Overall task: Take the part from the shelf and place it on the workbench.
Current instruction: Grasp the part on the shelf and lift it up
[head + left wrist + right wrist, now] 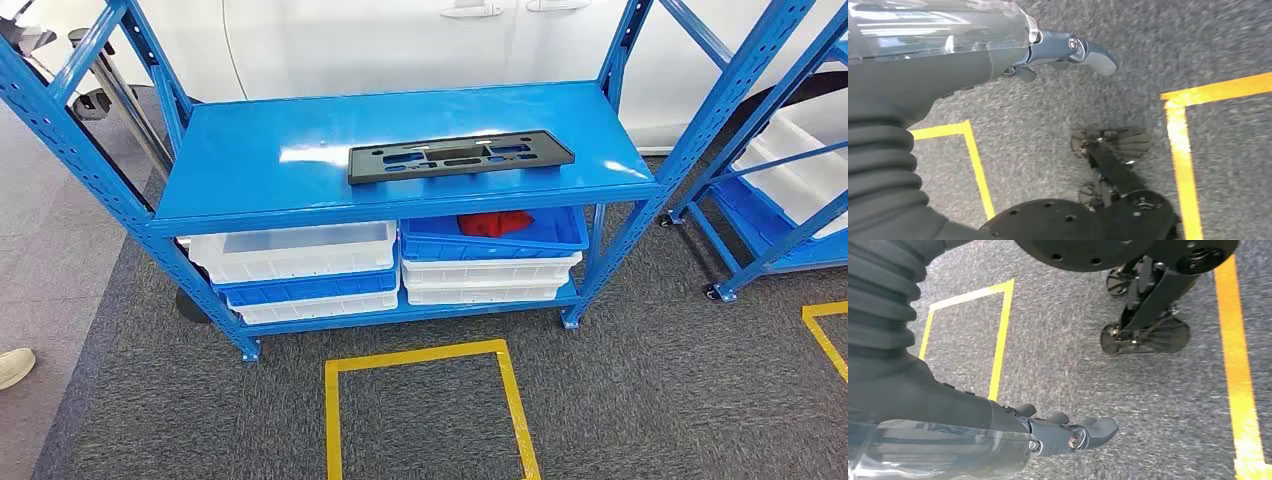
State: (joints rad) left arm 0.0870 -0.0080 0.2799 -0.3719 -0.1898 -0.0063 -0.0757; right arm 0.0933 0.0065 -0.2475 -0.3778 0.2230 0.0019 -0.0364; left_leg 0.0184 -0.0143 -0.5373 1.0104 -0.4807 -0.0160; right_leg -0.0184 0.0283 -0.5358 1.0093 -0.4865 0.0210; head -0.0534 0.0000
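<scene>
Both hands hang at the robot's sides above the grey carpet: the left hand (pixel 1068 52) holds nothing, its thumb stretched out and its darker fingers loosely apart, and the right hand (pixel 1068 432) is likewise empty with its fingers lying loosely extended. Nothing of the task looks done yet. The flat black rectangular plastic part with slotted cut-outs (pixel 460 156) lies untouched on the top deck of the blue steel shelf (pixel 250 160), right of the deck's middle and close to its front edge. It sits ahead of and well apart from both hands, beyond the yellow taped square on the floor (pixel 425 405). Reaching, grasping, lifting and carrying it to the workbench all appear to remain.
</scene>
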